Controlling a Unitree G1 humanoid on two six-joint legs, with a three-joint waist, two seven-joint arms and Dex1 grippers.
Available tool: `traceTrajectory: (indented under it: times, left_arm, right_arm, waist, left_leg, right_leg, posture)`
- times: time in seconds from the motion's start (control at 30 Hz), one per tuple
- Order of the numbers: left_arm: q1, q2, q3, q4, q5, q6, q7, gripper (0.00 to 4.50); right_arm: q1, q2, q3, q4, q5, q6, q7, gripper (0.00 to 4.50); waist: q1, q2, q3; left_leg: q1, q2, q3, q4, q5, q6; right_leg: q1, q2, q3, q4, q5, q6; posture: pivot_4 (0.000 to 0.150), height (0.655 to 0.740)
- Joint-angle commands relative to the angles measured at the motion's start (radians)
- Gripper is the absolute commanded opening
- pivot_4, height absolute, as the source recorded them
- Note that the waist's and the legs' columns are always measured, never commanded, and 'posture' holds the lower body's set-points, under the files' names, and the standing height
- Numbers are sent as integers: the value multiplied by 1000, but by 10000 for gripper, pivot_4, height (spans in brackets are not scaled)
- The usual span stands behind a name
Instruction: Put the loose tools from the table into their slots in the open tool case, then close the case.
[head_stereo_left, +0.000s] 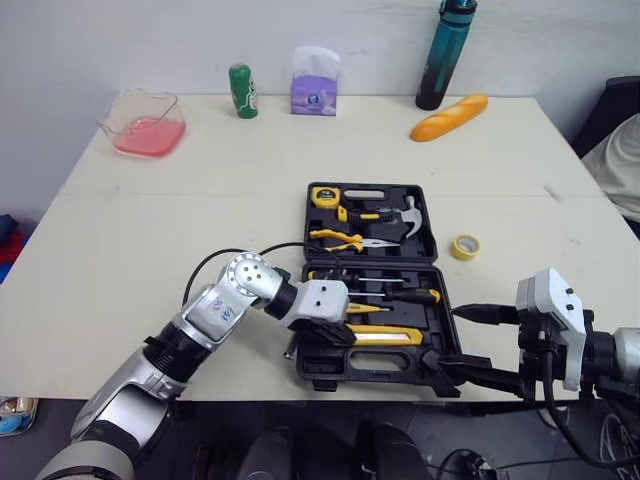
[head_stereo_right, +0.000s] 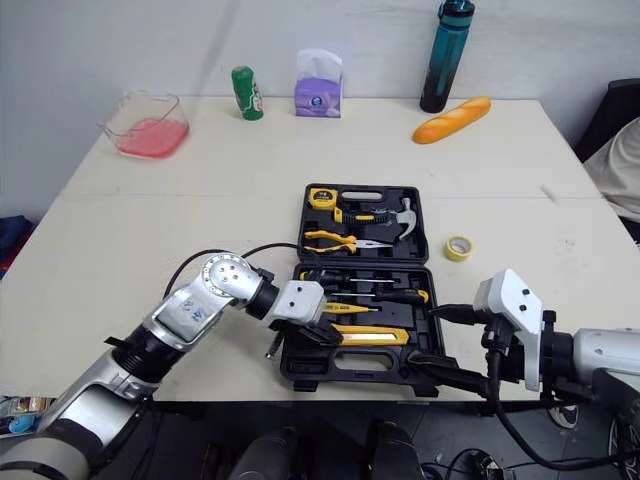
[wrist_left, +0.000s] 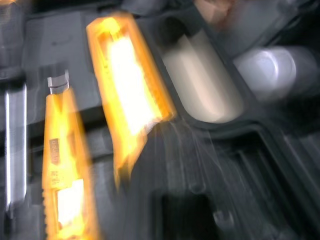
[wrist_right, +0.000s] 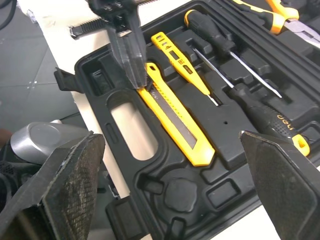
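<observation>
The black tool case (head_stereo_left: 372, 379) lies open near the table's front edge. Its far half holds a tape measure (head_stereo_left: 325, 196), pliers (head_stereo_left: 350, 240) and a hammer (head_stereo_left: 405, 216). The near half holds screwdrivers (wrist_right: 227, 47), a yellow tester pen (wrist_right: 182, 62) and a yellow utility knife (wrist_right: 175, 120). My left gripper (wrist_right: 137, 80) is shut, its tips on the knife's left end. My right gripper (wrist_right: 175, 190) stands wide open at the case's right front corner, holding nothing. A yellow tape roll (head_stereo_left: 465, 246) lies loose to the right of the case.
Along the far edge stand a pink bowl (head_stereo_left: 143, 122), a green can (head_stereo_left: 243, 90), a tissue box (head_stereo_left: 315, 82), a teal bottle (head_stereo_left: 445, 55) and a bread loaf (head_stereo_left: 449, 117). A thin metal part of my left gripper shows by the case's left side.
</observation>
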Motion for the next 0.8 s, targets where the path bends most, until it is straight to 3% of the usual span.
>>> traceTrajectory:
  times: [0.03,0.13,0.33,0.43,0.5,0.7,0.8]
  left_arm:
    - [26,-6,-25,81,60,89,48,520]
    - [30,-4,-14,66,52,82,37,520]
    - [101,64,183,-100,-166,137,-55,520]
    - [180,186,386,-186,-329,245,-90,8917]
    - [235,254,524,-200,-402,314,-63,17684]
    - [349,385,816,-57,-392,310,69,44570]
    - [385,420,916,21,-390,302,124,44570]
  right_arm:
    - [5,-3,-22,-27,10,-9,7,45000]
    - [4,-3,-19,-25,7,-12,6,45000]
    - [23,14,-59,32,-64,-56,-4,45000]
    - [62,12,-177,155,-139,-91,14,45000]
    - [94,11,-262,265,-191,-132,41,45000]
    - [121,-1,-383,564,-320,-266,88,45000]
    - [95,-1,-394,661,-343,-301,84,45000]
  waist:
    - [1,0,0]
    - [-1,0,0]
    - [-16,0,0]
    - [-25,-1,2]
    - [-27,-1,3]
    - [-27,-1,3]
    - [-30,-1,3]
  left_leg:
    - [0,0,0,0,0,0]
    - [0,0,0,0,0,0]
    - [-1,1,0,0,0,-1]
    - [-5,1,0,0,0,-2]
    - [-5,1,1,0,1,-2]
    - [-4,0,2,-1,0,-1]
    - [-4,2,2,-2,0,-3]
  right_leg:
    - [0,-1,0,0,0,0]
    - [0,-1,0,0,0,0]
    - [-2,0,-1,0,0,-1]
    - [-6,1,-1,3,0,-1]
    - [-6,1,-2,4,0,-1]
    - [-5,6,0,1,0,0]
    - [-7,4,1,1,0,0]
  posture:
    - [1500,7394]
    - [1500,7394]
    - [1500,7394]
    - [1500,7394]
    - [1500,7394]
    - [1500,7394]
    - [1500,7394]
